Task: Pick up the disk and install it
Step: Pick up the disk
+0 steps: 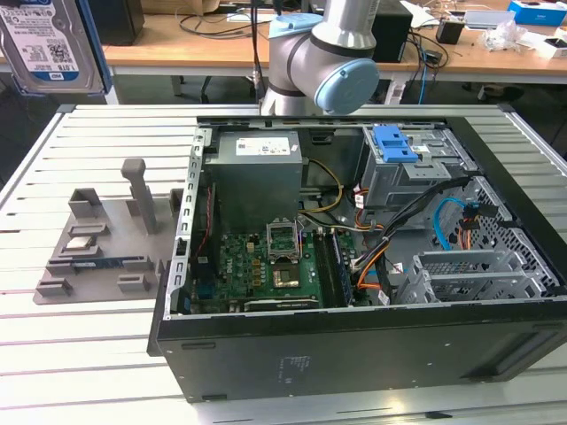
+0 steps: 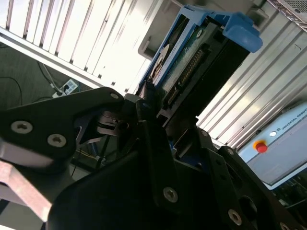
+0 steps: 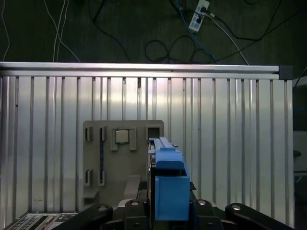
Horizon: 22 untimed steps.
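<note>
Claw (image 3: pixel 170 213) is clenched on the disk (image 3: pixel 169 184), which stands edge-on between the black jaws in the first wrist view, its bright blue carrier facing the camera. In the second wrist view the claw (image 2: pixel 171 112) shows from the side: one black finger (image 2: pixel 152 134) presses against the drive's flat face, and the disk (image 2: pixel 192 62) juts out past it with its connector edge and a blue tab (image 2: pixel 242 31) in sight. The disk hangs in the air above the slatted metal table (image 3: pixel 230 143), outside the computer case

Beneath it in the first wrist view lies a grey fixture plate (image 3: pixel 96 158) with slots and a small square chip (image 3: pixel 122 136) seated in one pocket. A corner of the case (image 3: pixel 33 220) shows beside the plate

In the exterior view the disk (image 1: pixel 49 44) sits close to the camera at the upper corner on the exterior view's left, its silver body and white-and-blue label turned this way. Lower down, the fixture plate (image 1: pixel 106 239) rests on the table (image 1: pixel 89 354), just beside the open black case (image 1: pixel 354 354). Inside the case are a green motherboard (image 1: pixel 266 266), a grey power-supply box (image 1: pixel 257 173), a smaller blue bracket (image 1: pixel 394 142) on the drive cage, and loose orange and blue cables. The arm (image 1: pixel 323 53) rises behind the case

Farther off, a wooden desk (image 1: pixel 195 49) runs across the back, and on the dark floor past the table edge lie cables and a power strip (image 3: pixel 199 14)
</note>
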Available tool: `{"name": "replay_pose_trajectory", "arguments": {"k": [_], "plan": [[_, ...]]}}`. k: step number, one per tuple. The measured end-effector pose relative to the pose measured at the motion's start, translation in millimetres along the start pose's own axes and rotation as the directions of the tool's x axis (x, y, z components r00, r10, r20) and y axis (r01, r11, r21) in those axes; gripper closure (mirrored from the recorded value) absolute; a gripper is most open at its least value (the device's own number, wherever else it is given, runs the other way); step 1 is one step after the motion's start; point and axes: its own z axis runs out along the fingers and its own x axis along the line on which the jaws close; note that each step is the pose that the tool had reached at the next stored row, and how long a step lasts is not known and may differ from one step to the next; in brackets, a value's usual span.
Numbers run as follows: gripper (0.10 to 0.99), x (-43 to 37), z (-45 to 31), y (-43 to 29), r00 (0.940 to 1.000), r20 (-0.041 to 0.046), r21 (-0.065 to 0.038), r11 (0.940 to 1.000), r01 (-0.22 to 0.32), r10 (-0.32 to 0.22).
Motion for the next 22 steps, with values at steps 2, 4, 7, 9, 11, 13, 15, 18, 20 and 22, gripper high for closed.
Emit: {"name": "replay_pose_trajectory", "arguments": {"k": [2, 4, 7, 9, 11, 13, 15, 18, 20, 22], "plan": [[0.718, -0.1, -7.0, 0.1, 1.0, 0.0001, 0.0, 1.0, 0.0, 0.0], [0.718, -0.2, -13.5, 0.1, 1.0, 0.0, 0.0, 1.0, 0.0, 0.0], [0.718, -0.5, -26.3, 0.2, 1.0, 0.0001, 0.0, 1.0, 0.0, 0.0], [0.718, -0.5, -30.7, 0.2, 1.0, 0.0001, -0.001, 1.0, 0.0, 0.0], [0.718, -0.6, -37.2, 0.2, 1.0, 0.0001, -0.001, 1.0, 0.0, 0.0], [0.718, -0.8, -43.0, 0.2, 1.0, 0.0001, -0.001, 1.0, 0.0, 0.0], [0.718, -0.9, -50.9, 0.3, 1.0, 0.0001, -0.001, 1.0, 0.0, 0.0], [0.718, -1.0, -58.1, 0.4, 1.0, 0.0001, -0.001, 1.0, 0.0, 0.0], [0.718, -1.1, -63.5, 0.5, 1.0, 0.0, -0.001, 1.0, 0.0, 0.0], [0.718, -1.2, -68.8, 0.6, 1.0, 0.0001, -0.001, 1.0, 0.0, 0.0]]}}
